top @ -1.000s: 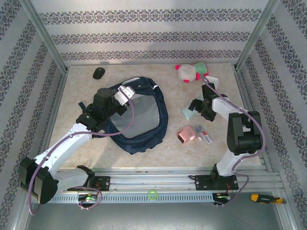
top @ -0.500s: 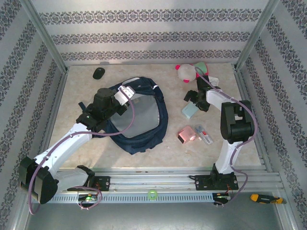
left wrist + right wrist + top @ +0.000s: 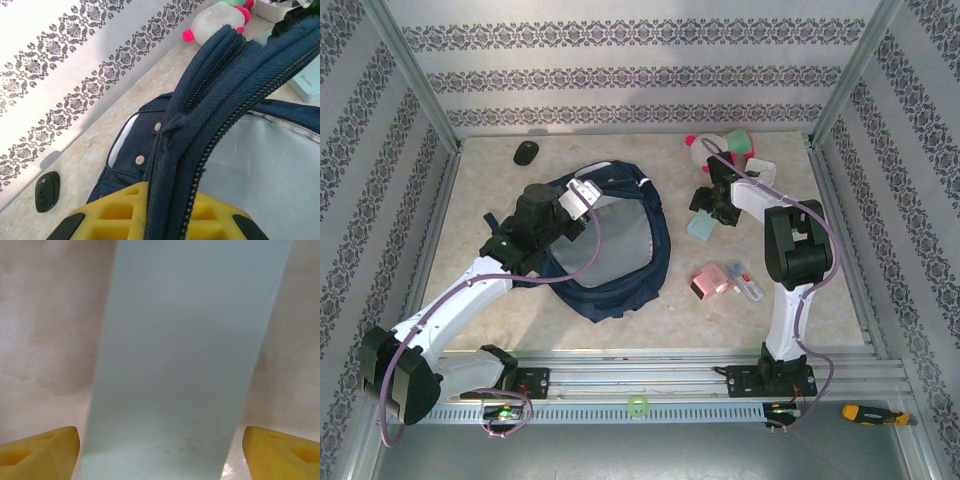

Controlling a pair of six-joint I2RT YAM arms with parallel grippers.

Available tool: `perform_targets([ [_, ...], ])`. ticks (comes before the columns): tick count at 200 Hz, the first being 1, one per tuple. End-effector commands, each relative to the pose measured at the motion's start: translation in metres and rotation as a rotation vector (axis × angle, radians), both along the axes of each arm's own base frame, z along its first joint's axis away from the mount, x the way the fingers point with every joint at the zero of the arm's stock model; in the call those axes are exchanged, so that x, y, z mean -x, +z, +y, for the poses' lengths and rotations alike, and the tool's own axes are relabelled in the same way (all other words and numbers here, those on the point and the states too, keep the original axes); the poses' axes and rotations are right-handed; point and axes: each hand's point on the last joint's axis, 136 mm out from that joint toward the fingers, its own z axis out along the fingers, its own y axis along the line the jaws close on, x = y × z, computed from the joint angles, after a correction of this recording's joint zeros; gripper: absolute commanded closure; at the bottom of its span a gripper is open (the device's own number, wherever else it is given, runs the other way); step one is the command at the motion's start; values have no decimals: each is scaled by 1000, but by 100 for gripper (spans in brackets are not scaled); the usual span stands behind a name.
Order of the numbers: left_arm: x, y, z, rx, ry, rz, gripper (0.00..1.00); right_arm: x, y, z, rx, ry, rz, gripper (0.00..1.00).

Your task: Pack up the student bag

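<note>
The student bag point(image 3: 620, 262) lies open on the table point(image 3: 500, 330). The left gripper point(image 3: 578, 198) pinches the bag's zip edge tight, at the bag's far side. Right of the bag, the right gripper point(image 3: 703, 208) has its fingers wide apart, one on each side of a pale blue box point(image 3: 701, 230).

The left arm point(image 3: 460, 300) stretches from its near-left base toward the far middle. The left gripper point(image 3: 582, 196) is clamped tight on the zippered rim of the student bag point(image 3: 620, 270), with the fabric pinched between its yellow fingers point(image 3: 115, 215). The right arm point(image 3: 790, 250) rises from its near-right base, folds at the elbow and reaches far and left, its wrist apparently tipped downward. The right gripper point(image 3: 704, 210) has its jaws spread wide, the fingertips point(image 3: 45, 445) well apart.
</note>
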Motion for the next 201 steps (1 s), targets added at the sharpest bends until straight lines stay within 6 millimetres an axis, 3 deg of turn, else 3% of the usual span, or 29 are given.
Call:
perform_targets([
  [1,-6,41,3,49,33,-121,91,11,-9,-11,87,4,82,14],
  [24,-7,40,3,49,32,-118,90,11,-10,-14,114,5,98,19],
  [52,-6,42,3,51,31,-121,91,12,-10,-14,120,4,107,36],
  [77,-5,44,4,50,33,-121,90,9,4,-12,99,4,57,45],
  [96,-3,47,4,72,37,-120,90,9,29,-7,66,18,-22,48],
  [121,-3,53,5,121,54,-117,90,10,84,12,-40,85,-210,48],
  [141,-3,58,5,163,67,-124,90,21,130,35,-140,205,-380,48],
  [160,-5,62,7,213,76,-121,90,42,169,68,-210,406,-528,49],
  [174,-6,62,8,238,83,-109,90,66,186,92,-223,606,-595,50],
  [201,-5,65,7,295,78,-84,91,112,199,119,-151,941,-693,56],
])
